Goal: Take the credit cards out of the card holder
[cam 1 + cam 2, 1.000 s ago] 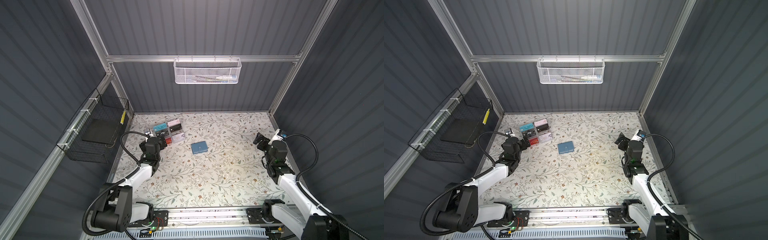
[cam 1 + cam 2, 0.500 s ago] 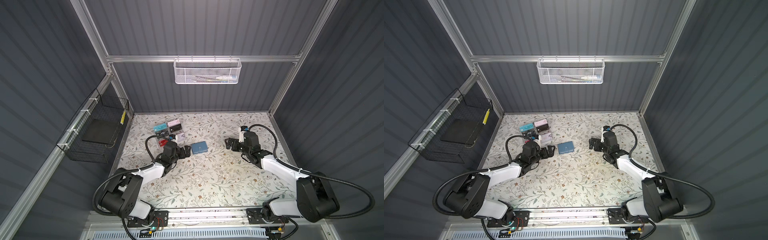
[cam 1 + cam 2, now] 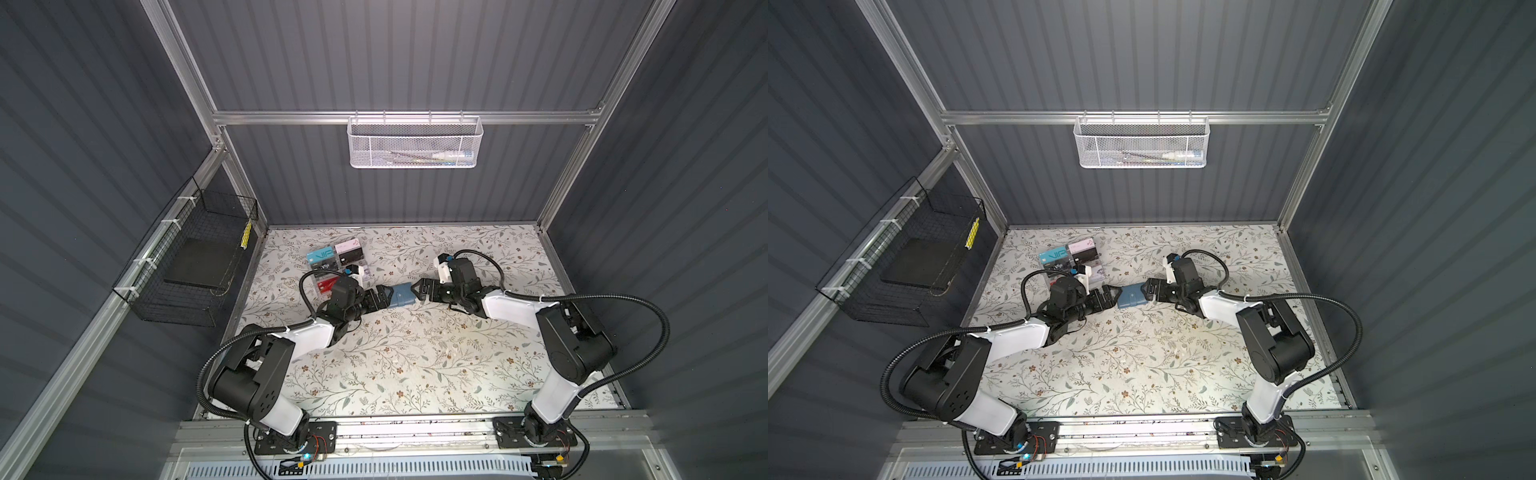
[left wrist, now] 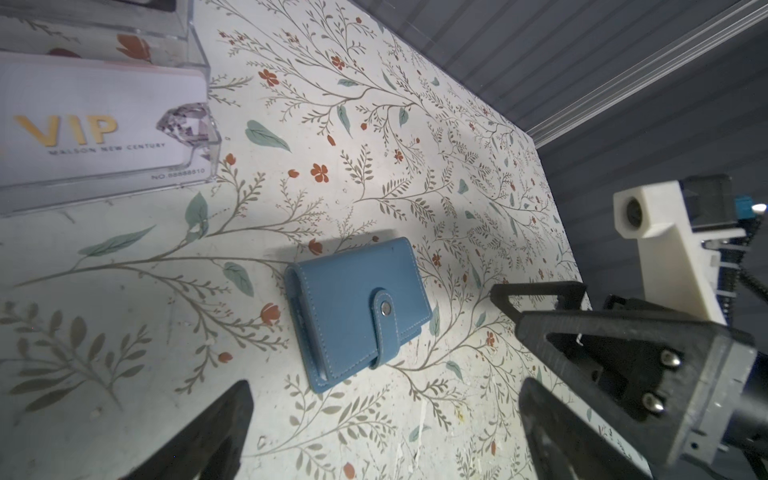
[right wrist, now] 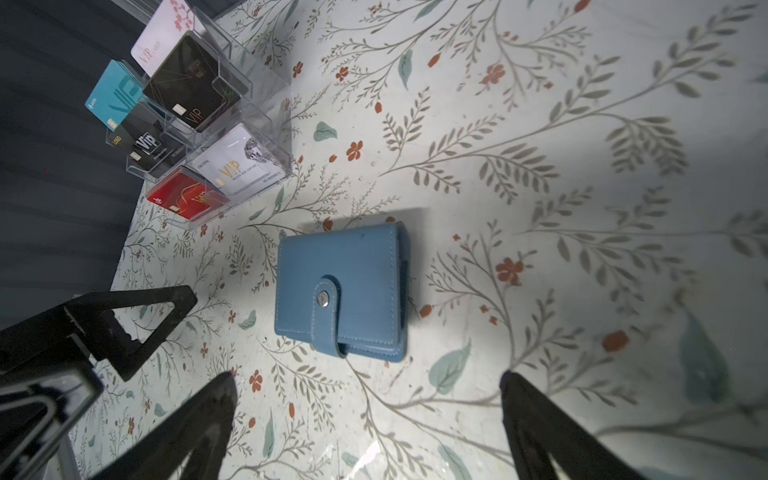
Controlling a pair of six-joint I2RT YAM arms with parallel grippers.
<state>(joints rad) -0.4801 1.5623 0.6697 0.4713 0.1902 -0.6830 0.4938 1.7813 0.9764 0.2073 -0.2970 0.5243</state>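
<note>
Two grippers are facing each other across the closed card holder (image 4: 359,316).
The left gripper (image 3: 385,296) and right gripper (image 3: 417,289) are holding their jaws spread wide and empty, flanking the card holder, which is lying flat and snapped shut on the bench (image 3: 395,365); whether either tip is touching it is hard to tell. A clear card rack (image 5: 216,124) is standing nearby.

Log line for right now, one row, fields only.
stage: pre-grasp | card holder: snapped shut, flat on table | left gripper: open, empty, not touching | right gripper: open, empty, not touching
</note>
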